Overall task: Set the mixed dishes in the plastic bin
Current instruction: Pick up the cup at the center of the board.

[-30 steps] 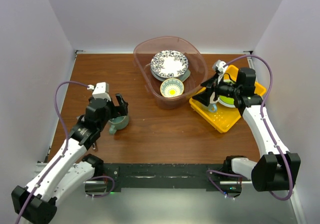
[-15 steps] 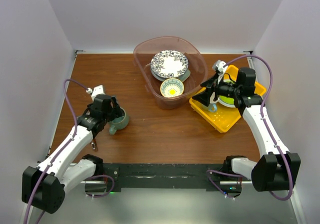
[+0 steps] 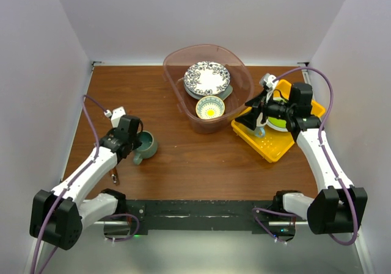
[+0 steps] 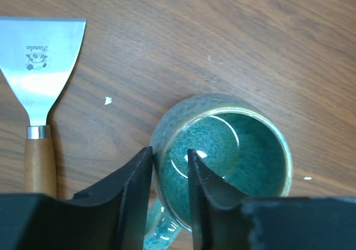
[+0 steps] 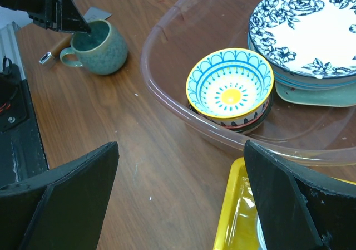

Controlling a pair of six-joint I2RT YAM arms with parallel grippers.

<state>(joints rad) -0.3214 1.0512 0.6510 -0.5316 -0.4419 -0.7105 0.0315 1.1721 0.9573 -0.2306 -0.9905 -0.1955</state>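
Two white walls (image 3: pixel 36 54) flank the wooden tabletop (image 3: pixel 195 158); left pincer (image 4: pixel 169 152) narrow astride teal mug (image 4: pixel 239 144), right pincer (image 5: pixel 181 145) wide.

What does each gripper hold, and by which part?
Left gripper straddles the teal mug at its rim by the handle; hold unclear. Right gripper holds nothing.

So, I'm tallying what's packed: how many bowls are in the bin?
2 that show: a blue-and-yellow bowl nested in a darker bowl, at the bin's near end beside the floral plate. Others may hide underneath.
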